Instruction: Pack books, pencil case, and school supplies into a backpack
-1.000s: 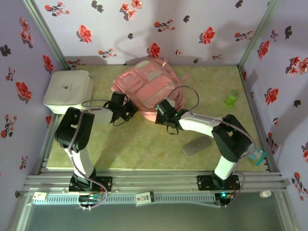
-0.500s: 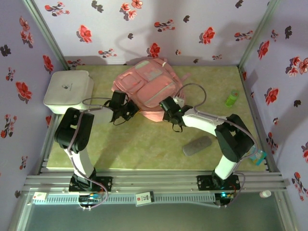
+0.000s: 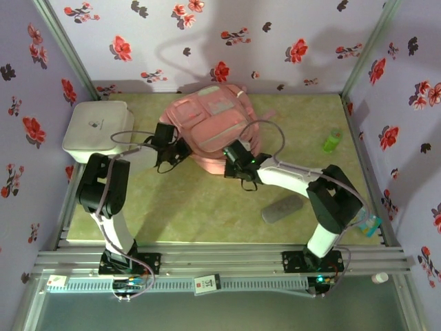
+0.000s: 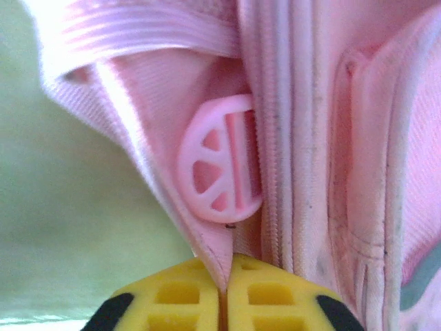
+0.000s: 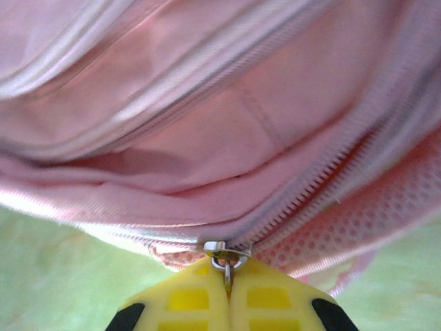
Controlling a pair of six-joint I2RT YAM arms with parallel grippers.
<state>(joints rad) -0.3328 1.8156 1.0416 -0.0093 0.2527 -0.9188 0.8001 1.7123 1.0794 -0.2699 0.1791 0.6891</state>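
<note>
A: Left tool (image 4: 224, 279)?
B: Clenched, pinching a fold of the backpack (image 4: 310, 138) just under a round pink tab (image 4: 220, 165). Right tool (image 5: 227, 279) is clamping the zipper pull (image 5: 225, 254) at the bag's near edge.
A: Room around them?
B: Backpack is lying at the far middle of the table (image 3: 200, 207), its top close to the back wall (image 3: 207, 41). Table in front is lying open between the arms. Pencil case (image 3: 282, 208) is sitting near-right there, well apart from the bag. White box (image 3: 98, 129) is hugging the left edge, and a green object (image 3: 333, 141) is sitting by the right wall.
A: Changes from half a second ago?
B: Left tool is now sitting further back and left, right tool slightly left. Bag's near edge is sitting further back. Pencil case is staying put.
A: Contents?
B: Can't tell, folds are hiding the bag's inside. White box is sitting shut.
</note>
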